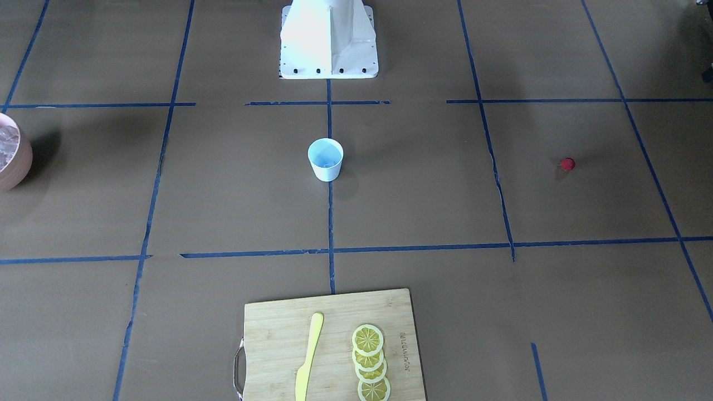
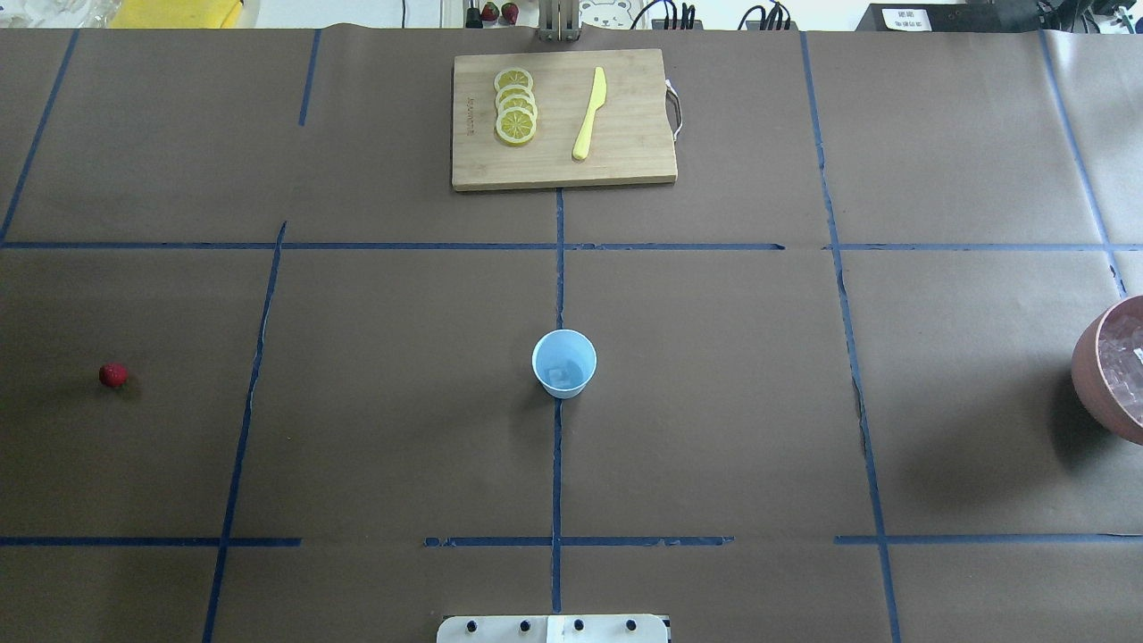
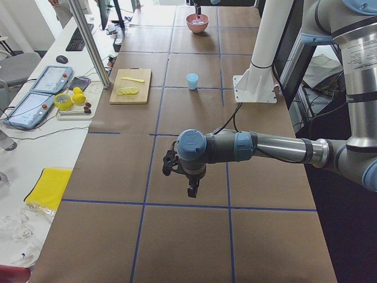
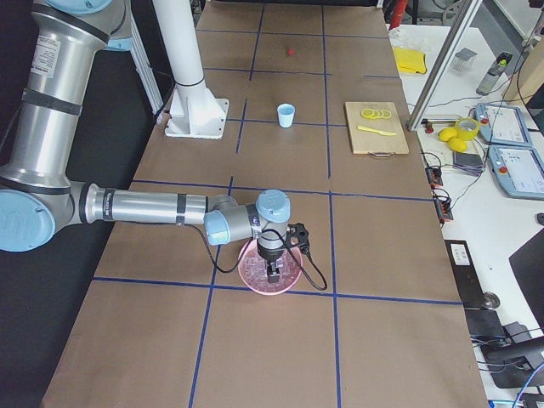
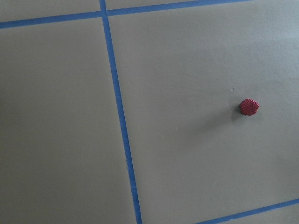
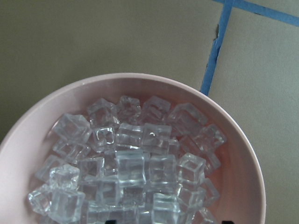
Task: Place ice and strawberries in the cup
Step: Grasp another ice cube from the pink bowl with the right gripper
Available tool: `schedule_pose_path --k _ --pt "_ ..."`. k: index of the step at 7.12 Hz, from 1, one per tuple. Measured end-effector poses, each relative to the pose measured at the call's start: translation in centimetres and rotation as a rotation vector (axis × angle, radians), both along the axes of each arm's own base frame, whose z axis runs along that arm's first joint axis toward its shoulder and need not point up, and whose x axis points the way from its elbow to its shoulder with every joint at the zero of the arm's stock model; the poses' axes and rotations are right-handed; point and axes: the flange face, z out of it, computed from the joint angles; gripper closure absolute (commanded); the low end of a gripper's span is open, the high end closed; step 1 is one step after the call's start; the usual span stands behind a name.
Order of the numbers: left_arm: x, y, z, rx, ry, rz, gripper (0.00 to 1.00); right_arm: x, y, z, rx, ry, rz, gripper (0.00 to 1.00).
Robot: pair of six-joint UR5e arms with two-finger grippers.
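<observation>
The pale blue cup (image 2: 564, 363) stands upright at the table's centre, with what looks like one ice cube on its bottom. A tiny red strawberry (image 2: 112, 375) lies alone on the brown paper far to my left; it also shows in the left wrist view (image 5: 249, 107). My left gripper (image 3: 191, 191) hangs above that end of the table, and I cannot tell its state. The ice (image 6: 131, 172) fills a pink bowl (image 6: 243, 154) at the far right. My right gripper (image 4: 274, 270) hovers just over the ice, its two dark fingertips (image 6: 111, 221) wide apart at the wrist view's bottom edge.
A wooden cutting board (image 2: 563, 121) at the far side of the table holds several lemon slices (image 2: 515, 105) and a yellow knife (image 2: 589, 114). Blue tape lines cross the brown paper. The robot's white base (image 1: 328, 39) stands behind the cup.
</observation>
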Motion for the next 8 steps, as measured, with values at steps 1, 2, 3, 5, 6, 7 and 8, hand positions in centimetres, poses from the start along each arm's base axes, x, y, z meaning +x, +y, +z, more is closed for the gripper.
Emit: schedule_pose_path --k 1,2,3,5,6,7,8 --pt "0.0 0.0 0.0 0.001 0.0 0.0 0.0 -0.2 -0.1 0.0 0.004 -0.001 -0.006 0.26" --pt "0.0 0.0 0.0 0.0 0.0 0.0 0.0 -0.5 -0.1 0.0 0.006 -0.001 -0.015 0.26" --pt "0.0 0.0 0.0 -0.001 0.0 0.0 0.0 -1.0 0.0 0.0 0.007 0.001 -0.028 0.26" --pt "0.0 0.0 0.1 -0.002 0.0 0.001 0.0 -1.9 0.1 0.6 0.001 0.006 -0.054 0.32" --pt "0.0 0.0 0.1 -0.002 -0.001 0.001 0.0 -2.2 0.1 0.7 0.0 0.007 -0.059 0.36" --pt "0.0 0.0 0.1 -0.001 -0.001 0.001 0.0 -2.4 -0.1 0.8 -0.002 0.009 -0.061 0.4" --pt "0.0 0.0 0.0 0.0 0.0 0.001 0.0 -2.4 -0.1 1.2 -0.006 0.012 -0.062 0.43"
